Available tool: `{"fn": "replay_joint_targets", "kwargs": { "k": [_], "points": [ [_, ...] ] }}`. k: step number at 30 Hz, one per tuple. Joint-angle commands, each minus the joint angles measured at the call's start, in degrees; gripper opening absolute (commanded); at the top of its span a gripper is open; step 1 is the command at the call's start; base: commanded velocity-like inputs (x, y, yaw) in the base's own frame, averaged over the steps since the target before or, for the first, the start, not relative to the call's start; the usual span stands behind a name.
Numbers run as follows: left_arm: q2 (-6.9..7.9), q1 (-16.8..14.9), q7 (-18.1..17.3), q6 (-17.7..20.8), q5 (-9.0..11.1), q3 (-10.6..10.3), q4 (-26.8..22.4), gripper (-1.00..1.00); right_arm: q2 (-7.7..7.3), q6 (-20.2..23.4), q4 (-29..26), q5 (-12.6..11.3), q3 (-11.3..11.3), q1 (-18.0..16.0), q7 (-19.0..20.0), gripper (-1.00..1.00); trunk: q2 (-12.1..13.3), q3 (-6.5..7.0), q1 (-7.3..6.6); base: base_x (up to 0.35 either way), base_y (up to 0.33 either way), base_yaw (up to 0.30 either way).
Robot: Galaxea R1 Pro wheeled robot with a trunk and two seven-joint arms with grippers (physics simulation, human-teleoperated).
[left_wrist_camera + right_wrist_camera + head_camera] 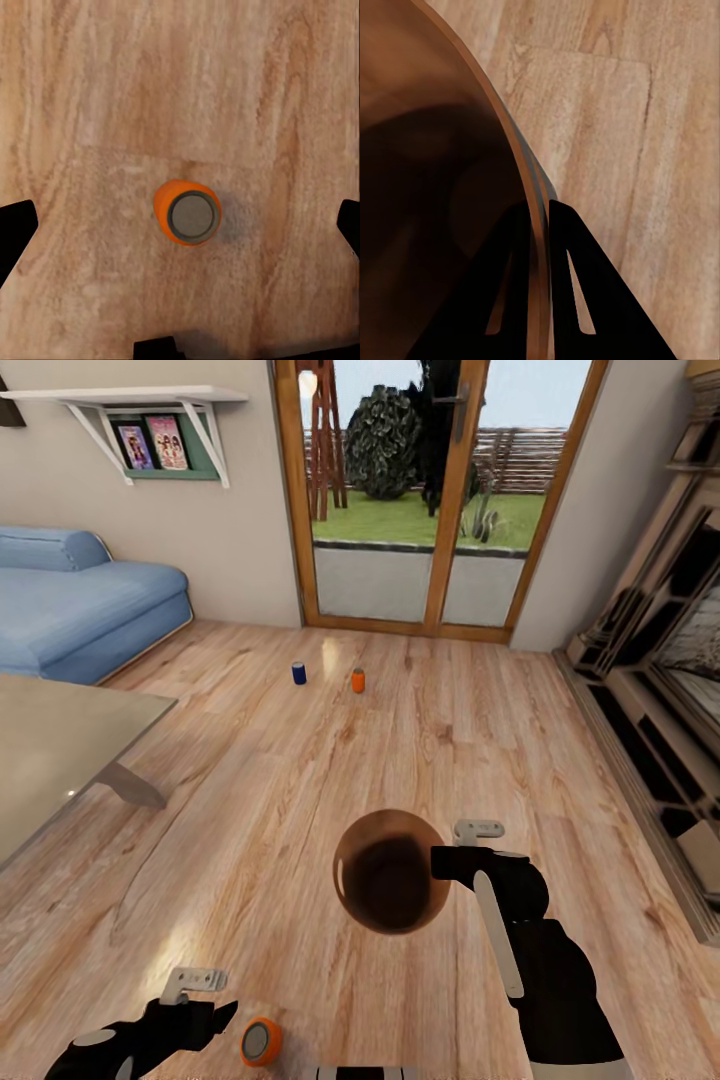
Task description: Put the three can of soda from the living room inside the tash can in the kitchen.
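Right gripper clamped on trash can rim, one finger inside, one outside. Left gripper fingers spread wide, hovering above orange soda can upright on wood floor. Descend straight, centre can, close gently. Blue can and second orange can stand at 12 o'clock near glass doors.

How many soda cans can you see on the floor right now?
3. A blue can and an orange can stand apart near the glass doors. A second orange can stands under the open left gripper. None looks hidden.
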Motion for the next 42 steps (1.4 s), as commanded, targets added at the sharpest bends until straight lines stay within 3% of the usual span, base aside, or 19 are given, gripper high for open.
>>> {"fn": "replay_joint_targets", "kwargs": {
  "k": [1, 4, 8, 42],
  "points": [
    [0.05, 0.01, -1.35, -0.19, 0.07, 0.12, -0.1, 1.0, 0.01, 0.0, -0.03, -0.98, 0.01, -0.02, 0.27, -1.0, 0.0, -0.09, -0.01, 0.0, 0.0, 0.0],
    [0.21, 0.02, -6.22, -0.49, 0.13, 0.47, -0.24, 1.0, 0.01, 0.0, -0.03, -0.96, 0.01, -0.02, 0.27, -1.0, 0.0, -0.36, -0.01, 0.0, 0.0, 0.0],
    [0.25, 0.01, -7.73, -0.58, 0.12, 0.57, -0.24, 1.0, 0.01, 0.0, -0.03, -0.98, -0.03, -0.02, 0.27, -1.0, 0.0, -0.72, -0.01, 0.0, 0.0, 0.0],
    [0.34, 0.04, -8.05, -0.87, 0.04, 0.68, -0.19, 1.0, 0.01, 0.0, -0.03, -1.01, 0.02, -0.02, 0.27, -1.0, 0.0, -3.52, -0.01, 0.0, 0.0, 0.0]
  ]
}}
